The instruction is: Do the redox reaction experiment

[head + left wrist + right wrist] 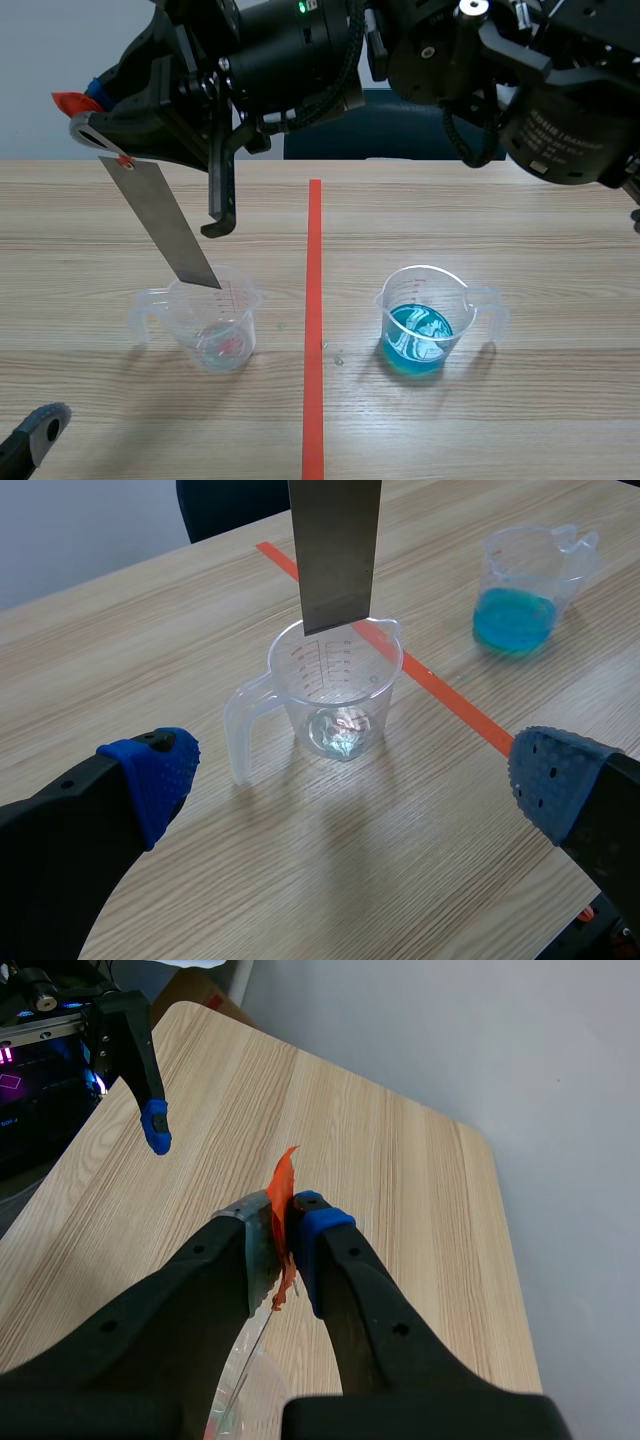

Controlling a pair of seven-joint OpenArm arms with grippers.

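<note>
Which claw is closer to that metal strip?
Right. The right gripper is shut on the strip at its top end. The left gripper is open, apart from it; the strip hangs ahead, over a cup.

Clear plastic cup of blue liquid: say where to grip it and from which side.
Probably by its handle, coming in level from the right arm's side. The clear plastic cup of blue liquid stands upright and open-topped, and the handle juts out that way, so a side grip should keep it level.

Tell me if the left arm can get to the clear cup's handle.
Probably yes. The left end effector is open, and the handle of the clear cup sits on its near side, nothing between. The metal strip hangs only over the far rim.
</note>
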